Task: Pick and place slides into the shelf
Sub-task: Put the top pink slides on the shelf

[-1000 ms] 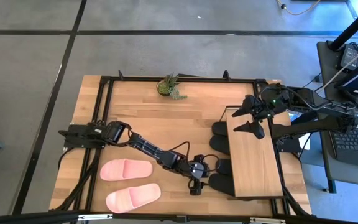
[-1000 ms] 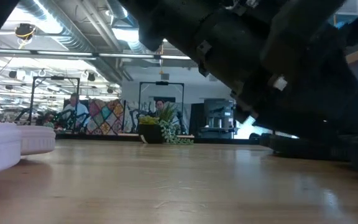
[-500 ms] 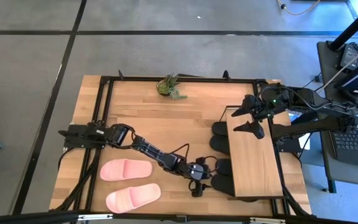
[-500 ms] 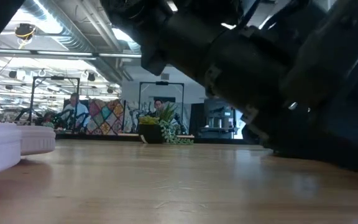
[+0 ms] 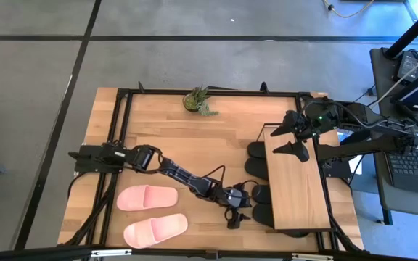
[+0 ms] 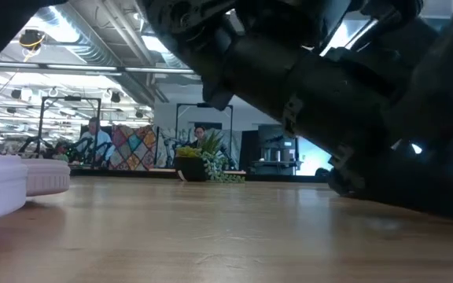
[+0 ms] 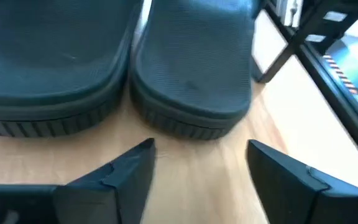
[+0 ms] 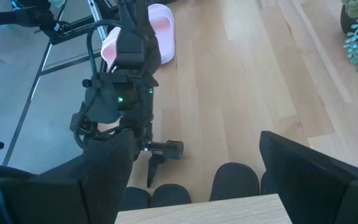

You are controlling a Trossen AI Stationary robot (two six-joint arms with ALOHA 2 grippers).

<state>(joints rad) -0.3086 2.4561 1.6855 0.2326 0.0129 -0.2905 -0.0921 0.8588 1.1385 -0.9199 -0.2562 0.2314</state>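
Four black slides (image 5: 256, 183) are tucked under the light wooden shelf (image 5: 296, 181), two pink slides (image 5: 149, 212) left flat side by side

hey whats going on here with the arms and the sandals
The robot is stowing slides under the shelf. The left pincer sits low on the table, fingers open and empty, right behind the heels of the black slides tucked under the shelf's near end. The right pincer waits open above the shelf's far end. Two pink slides lie on the table, not yet shelved.
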